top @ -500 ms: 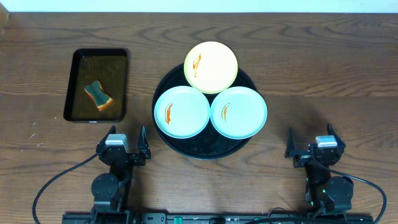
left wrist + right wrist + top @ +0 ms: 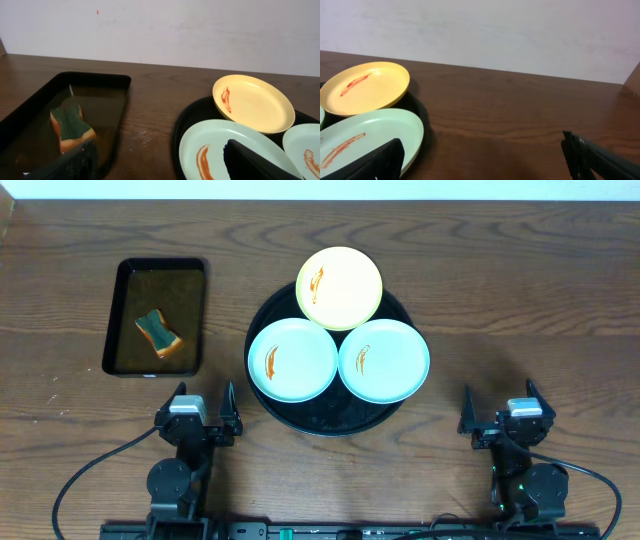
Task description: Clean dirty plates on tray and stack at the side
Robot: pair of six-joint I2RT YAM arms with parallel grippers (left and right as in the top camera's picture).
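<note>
Nothing has moved: your left claw (image 2: pixel 205 392) and right claw (image 2: pixel 498 394) sit spread and empty by the table's (image 2: pixel 520 280) near edge, flanking the tray (image 2: pixel 330 423). Your step looks to be fetching the sponge (image 2: pixel 157 333), so close the left claw squarely across it and let it drip before crossing. It lies in shallow liquid in the small tray (image 2: pixel 112 320) near the left edge; the round tray carries 3 smeared plates (image 2: pixel 384 360): yellow plate (image 2: pixel 339 287) at its far rim, 2 mint plates (image 2: pixel 292 360) nearer you.
</note>
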